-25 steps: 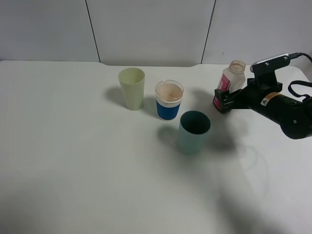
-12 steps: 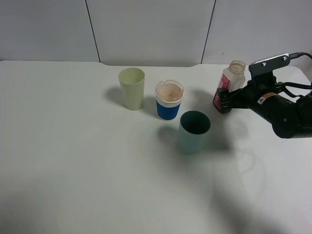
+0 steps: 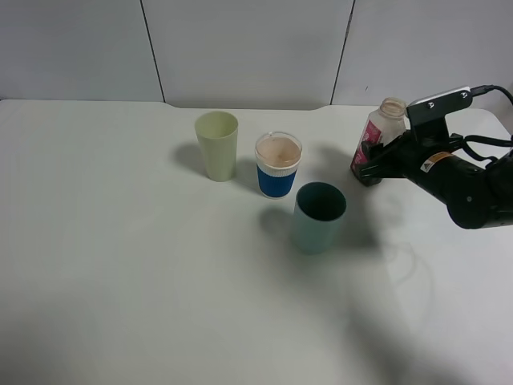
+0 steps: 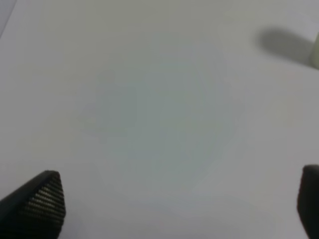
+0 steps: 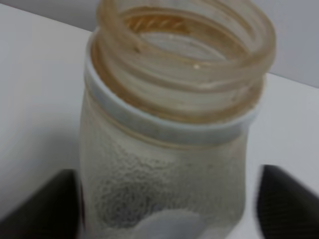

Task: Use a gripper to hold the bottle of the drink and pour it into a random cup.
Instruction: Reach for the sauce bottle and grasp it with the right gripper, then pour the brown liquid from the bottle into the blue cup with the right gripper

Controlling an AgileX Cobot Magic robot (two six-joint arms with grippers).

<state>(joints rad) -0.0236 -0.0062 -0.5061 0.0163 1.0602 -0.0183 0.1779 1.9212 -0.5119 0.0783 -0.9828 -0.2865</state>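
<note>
Standing near the far right edge of a smooth white tabletop, the bottle of the drink is small and made of clear plastic, with a squarish body, a pink-red label and a wide, ribbed round neck that is open at the top. Brownish residue tints the neck, and up close its walls look pebbled. The right tool, black and hard-edged, reaches in from the right with its two black fingers set either side of the bottle's lower body. One finger lies against the wall. Beside the other a thin strip of tabletop shows, so I cannot tell whether the tool is pinching the bottle. To the left, well apart from the bottle, stands the cup, short and white with a clear rim and a broad blue band. A pale yellow-green tumbler stands further left, and a matte teal cup nearer the front. The left tool hovers over bare tabletop, its ridged black fingertips spread wide.
</note>
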